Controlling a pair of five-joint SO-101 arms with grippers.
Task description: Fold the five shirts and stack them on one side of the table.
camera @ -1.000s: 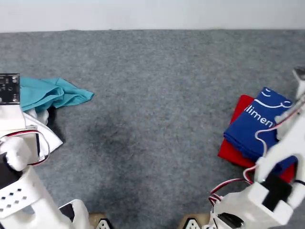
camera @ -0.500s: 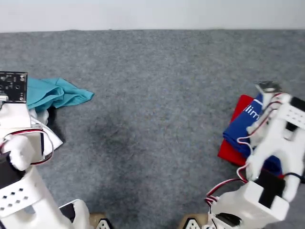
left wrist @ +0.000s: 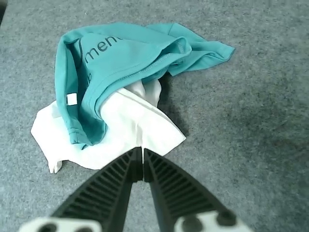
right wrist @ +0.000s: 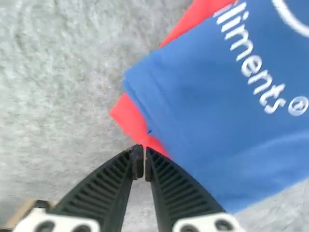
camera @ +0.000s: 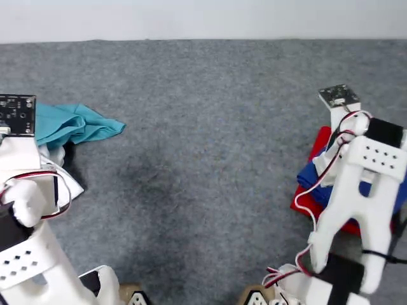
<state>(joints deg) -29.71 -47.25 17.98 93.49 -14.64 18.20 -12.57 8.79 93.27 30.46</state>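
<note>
A crumpled teal shirt (left wrist: pixel 120 53) lies partly over a rumpled white shirt (left wrist: pixel 120 130) at the table's left side, and the teal shirt (camera: pixel 70 124) also shows from above. My left gripper (left wrist: pixel 143 151) is shut and empty, its tips just over the white shirt's near edge. At the right, a folded blue shirt (right wrist: pixel 227 96) rests on a folded red shirt (right wrist: pixel 130 118). My right gripper (right wrist: pixel 140 150) is shut with nothing in it, hovering at the red shirt's edge. The right arm (camera: pixel 362 171) covers much of the stack (camera: pixel 306 190) in the high view.
Grey carpet-like table surface (camera: pixel 203 140) stretches wide between the two piles. A pale wall strip (camera: pixel 203 19) runs along the far edge. The left arm's white body (camera: pixel 25 210) stands at the near left corner.
The right arm has swung from the right edge up and inward, now standing over the blue and red stack. The left arm shifted only slightly.
</note>
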